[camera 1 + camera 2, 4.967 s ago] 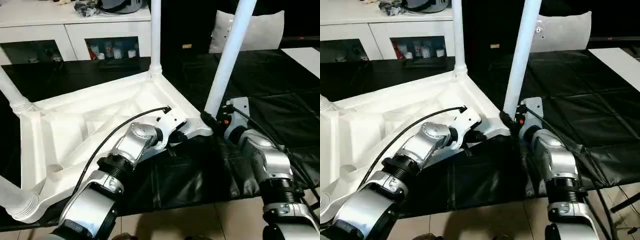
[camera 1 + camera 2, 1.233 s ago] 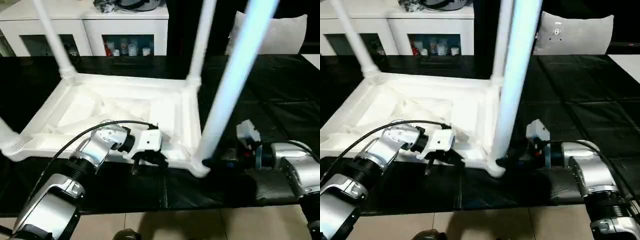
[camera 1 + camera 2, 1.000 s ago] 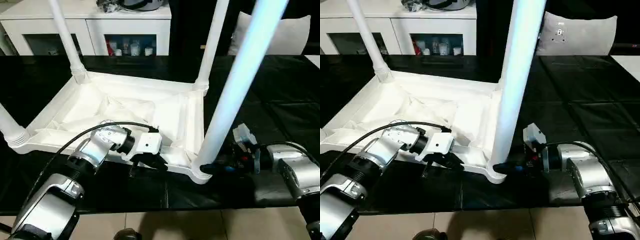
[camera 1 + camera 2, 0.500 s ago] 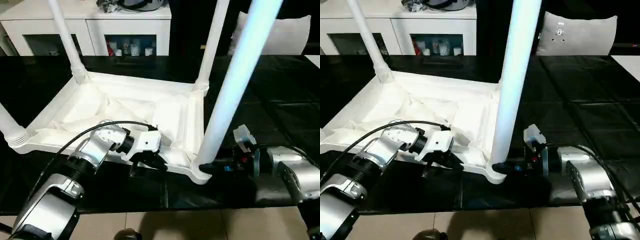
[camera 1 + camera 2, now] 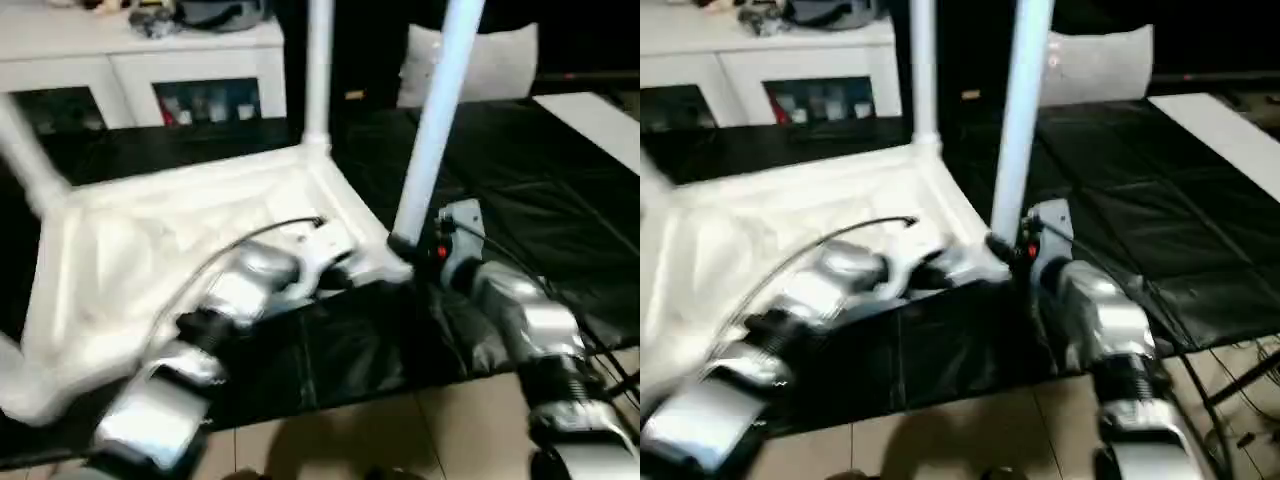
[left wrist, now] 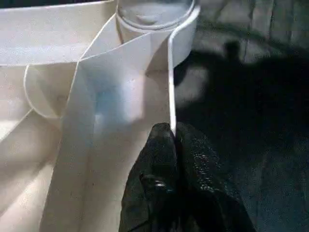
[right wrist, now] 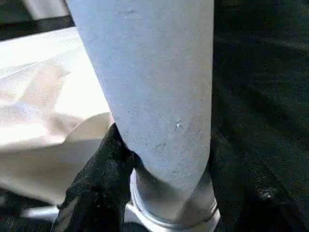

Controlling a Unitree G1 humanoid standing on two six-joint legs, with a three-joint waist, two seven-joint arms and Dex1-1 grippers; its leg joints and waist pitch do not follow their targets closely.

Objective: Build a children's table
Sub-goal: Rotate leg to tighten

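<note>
Nearest the camera, the 2 silver forearms reach forward over a black mat (image 5: 560, 230) to the near corner of the upturned table top (image 5: 120, 260), which lies ribbed side up. The left gripper (image 6: 175, 137) is closed on the thin side rim of the table top, just beside the round corner socket (image 6: 154, 14); the rim passes edge-on between the 2 black fingers (image 6: 159, 145). The right gripper (image 7: 159, 159) clasps the near leg (image 5: 432, 120) at its base — 1 black finger on each side of the shaft, directly above the threaded collar where the leg enters the socket. The leg stands nearly upright, tilted slightly to the right at its upper end. Farther back, a second leg (image 5: 318, 70) rises from the far corner of the top, and a third leg (image 5: 25, 160) stands at the left. Beyond the mat stand a white cabinet (image 5: 150, 60) and a grey cushion (image 5: 500, 60).

Compared with 0.5 s ago, the whole view has swung — the table corner now appears turned, and both grippers keep their holds.
</note>
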